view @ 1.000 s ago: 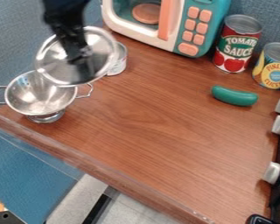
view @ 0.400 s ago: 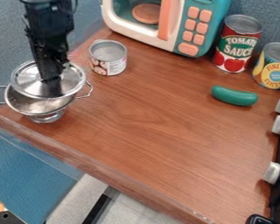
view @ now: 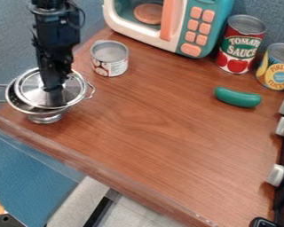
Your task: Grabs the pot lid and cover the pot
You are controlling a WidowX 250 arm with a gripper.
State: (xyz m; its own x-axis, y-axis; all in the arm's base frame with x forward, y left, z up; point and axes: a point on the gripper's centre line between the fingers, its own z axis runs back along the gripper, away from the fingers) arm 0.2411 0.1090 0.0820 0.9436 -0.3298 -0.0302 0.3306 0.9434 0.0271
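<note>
Pinching the lid (view: 30, 91) with the gripper (view: 53, 85), over the pot (view: 25, 107). Right of the pot, see a small can (view: 110, 62) near, then toy microwave (view: 191, 29), green toy (view: 238, 97), red can (view: 239, 51), yellow can (view: 278, 68). Beneath it, find wooden counter (view: 156, 133); beyond, blue wall (view: 14, 40).

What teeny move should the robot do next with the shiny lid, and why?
I'd guess the tool should nudge the metal lid slightly toward the picture's lower left. A curved strip of the pot shows past the lid's edge there, so the lid looks a bit off-centre.
</note>
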